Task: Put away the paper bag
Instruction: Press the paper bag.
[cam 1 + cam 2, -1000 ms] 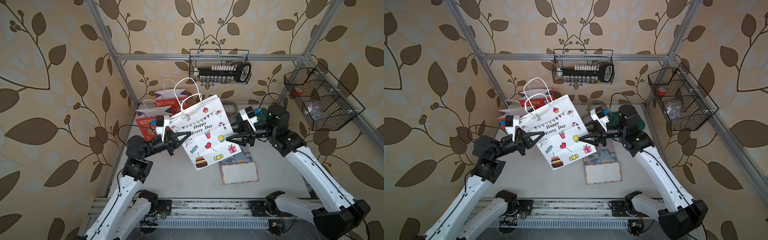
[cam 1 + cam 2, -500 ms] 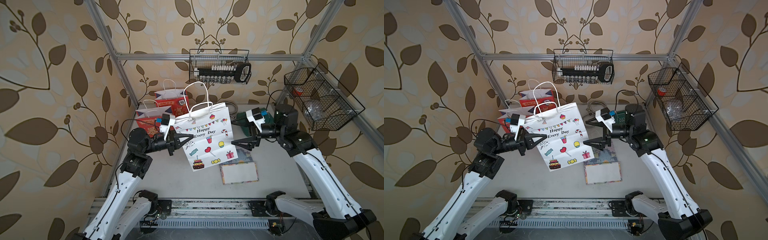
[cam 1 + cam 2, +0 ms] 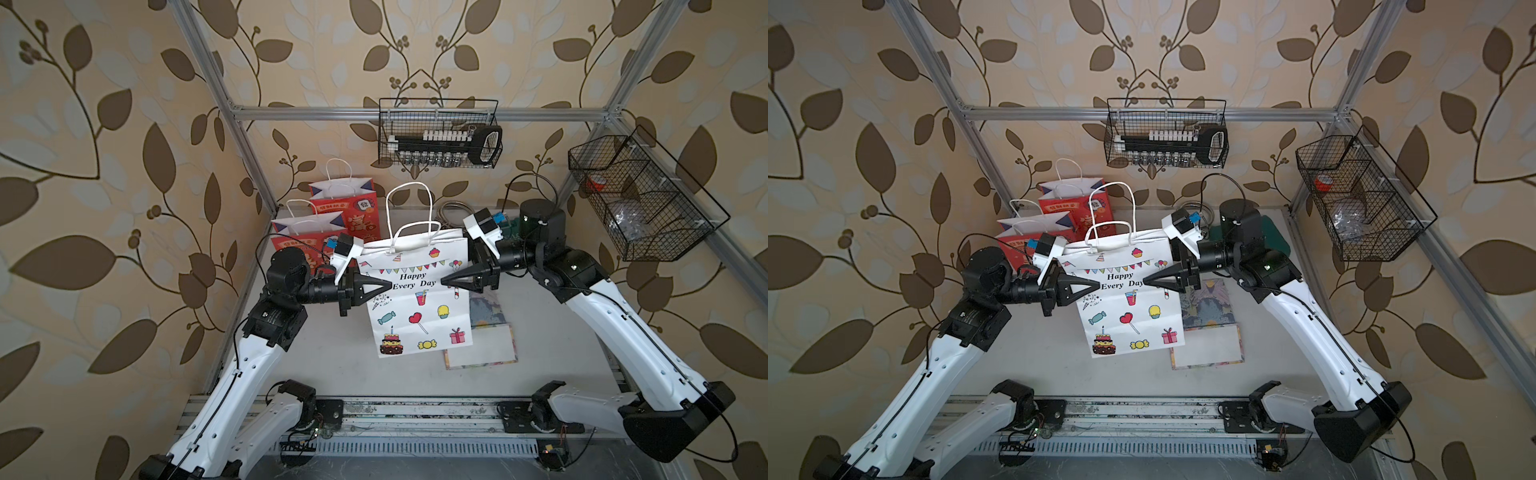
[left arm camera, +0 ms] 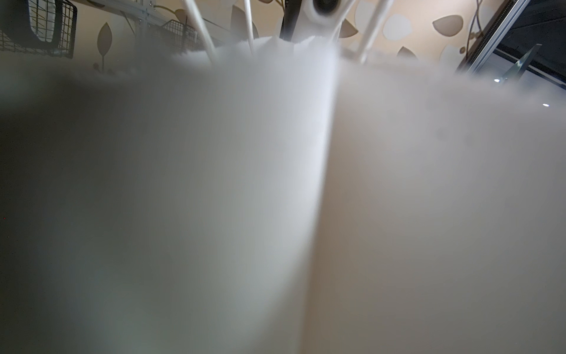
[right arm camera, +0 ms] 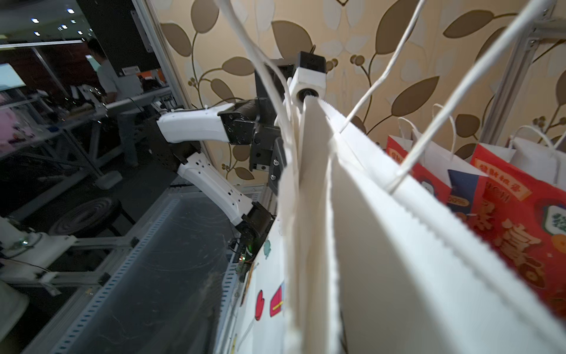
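A white paper bag (image 3: 415, 307) printed "Happy Every Day" hangs upright above the table in both top views, its two rope handles standing up. My left gripper (image 3: 384, 286) is shut on the bag's left edge. White paper blurs out most of the left wrist view (image 4: 214, 184). My right gripper (image 3: 446, 283) reaches over the bag's right edge, one finger lying across the printed front face. How wide its jaws stand is hidden by the paper. The right wrist view looks along the bag's serrated top rim (image 5: 398, 245).
Two red paper bags (image 3: 345, 208) (image 3: 307, 237) stand at the back left, just behind the white one. A flat colourful card (image 3: 482, 349) lies on the table under its right side. Wire baskets hang on the back wall (image 3: 438, 133) and the right wall (image 3: 640, 199).
The bag has turned from tilted to upright, still held by my left gripper. My right gripper let go, drew back to the right, then returned to the bag's right edge.
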